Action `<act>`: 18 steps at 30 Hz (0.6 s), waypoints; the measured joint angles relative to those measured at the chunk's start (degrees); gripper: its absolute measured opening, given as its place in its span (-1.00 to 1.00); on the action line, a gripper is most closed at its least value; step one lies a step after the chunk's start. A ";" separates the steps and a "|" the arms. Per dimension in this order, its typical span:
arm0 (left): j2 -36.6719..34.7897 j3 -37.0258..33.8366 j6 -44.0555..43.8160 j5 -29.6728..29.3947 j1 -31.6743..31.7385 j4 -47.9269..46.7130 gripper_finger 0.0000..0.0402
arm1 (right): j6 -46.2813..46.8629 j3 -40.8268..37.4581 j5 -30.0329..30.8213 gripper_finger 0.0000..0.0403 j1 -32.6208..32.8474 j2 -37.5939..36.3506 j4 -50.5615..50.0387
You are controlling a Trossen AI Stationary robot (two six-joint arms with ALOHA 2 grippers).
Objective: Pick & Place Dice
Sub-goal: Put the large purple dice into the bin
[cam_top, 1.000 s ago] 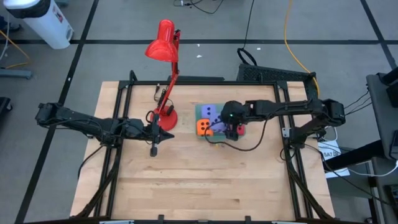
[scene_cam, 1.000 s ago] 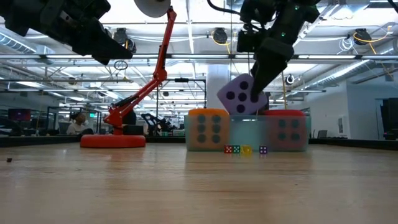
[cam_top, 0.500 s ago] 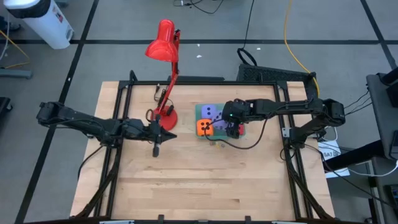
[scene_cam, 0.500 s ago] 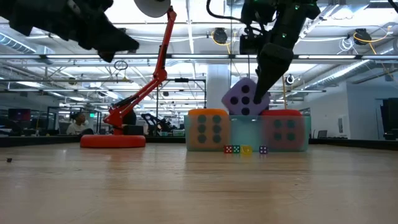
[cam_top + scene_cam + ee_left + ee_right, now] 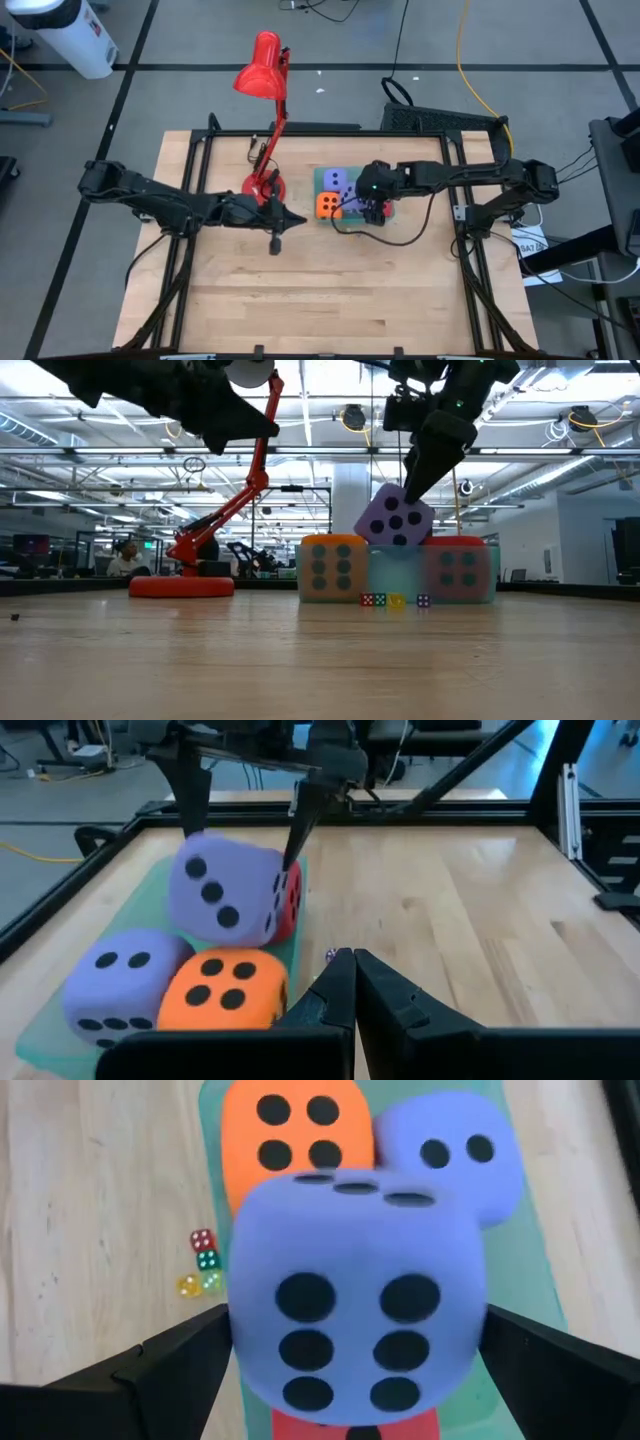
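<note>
Toward the tabletop's (image 5: 300, 300) far right quarter we find the action: the right gripper (image 5: 372, 207) has its jaws spread wide around a lavender-blue die (image 5: 396, 517), one finger on each side of it, and the cube hangs tilted in the air. We see it lifted above the others, its lower corner just over the gap between the orange die (image 5: 333, 568) and the red die (image 5: 459, 569). From the right wrist view we look straight onto its six-pip face (image 5: 352, 1285), with the red die showing only as a sliver beneath it.

Below, a pale green see-through bin holds the rest. The orange die sits at the bin's near left corner, the second lavender-blue die (image 5: 125, 975) right behind it and touching it, and the red one to their right. Just off the bin's near edge we spot a few tiny coloured dice (image 5: 200, 1265) on the bare wood.

Over on the left, the left gripper (image 5: 277, 240) hovers above the tabletop near the middle, jaws clenched and gripping nothing, its closed fingers (image 5: 350, 985) pointing toward the bin. Just behind it, a red desk lamp (image 5: 262, 75) stands on its round base and leans out past the far edge.
</note>
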 joint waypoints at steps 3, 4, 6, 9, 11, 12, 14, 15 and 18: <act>0.04 0.50 0.63 -0.02 0.91 1.92 -0.97 | 0.63 0.00 0.12 0.98 0.00 -0.45 0.54; 0.00 0.50 0.88 -0.02 1.33 2.21 -0.97 | 0.90 0.00 0.12 0.98 -0.02 -0.47 1.13; 0.02 0.50 1.16 0.60 2.30 2.30 -0.97 | 1.00 0.00 0.12 0.97 -0.02 -0.44 1.42; 0.13 0.48 1.07 1.48 3.62 1.25 -0.97 | 0.98 0.00 1.30 0.97 -0.11 -0.44 1.82; 0.15 0.46 1.03 1.35 3.93 0.68 -0.97 | 0.96 0.00 2.67 0.97 -0.13 -0.51 1.68; 0.14 0.46 1.06 1.41 3.87 0.68 -0.97 | 0.95 0.00 3.48 0.98 -0.13 -0.91 1.57; -0.28 0.46 1.35 1.42 3.62 0.63 -0.97 | 0.77 0.00 4.58 0.98 -0.13 -1.71 1.55; -0.65 0.46 1.44 1.42 3.43 0.62 -0.97 | 0.41 0.00 4.62 0.98 -0.13 -2.19 1.89; -1.67 0.46 1.86 1.43 3.40 0.43 -0.97 | 0.01 0.00 6.00 0.98 -0.13 -3.81 1.96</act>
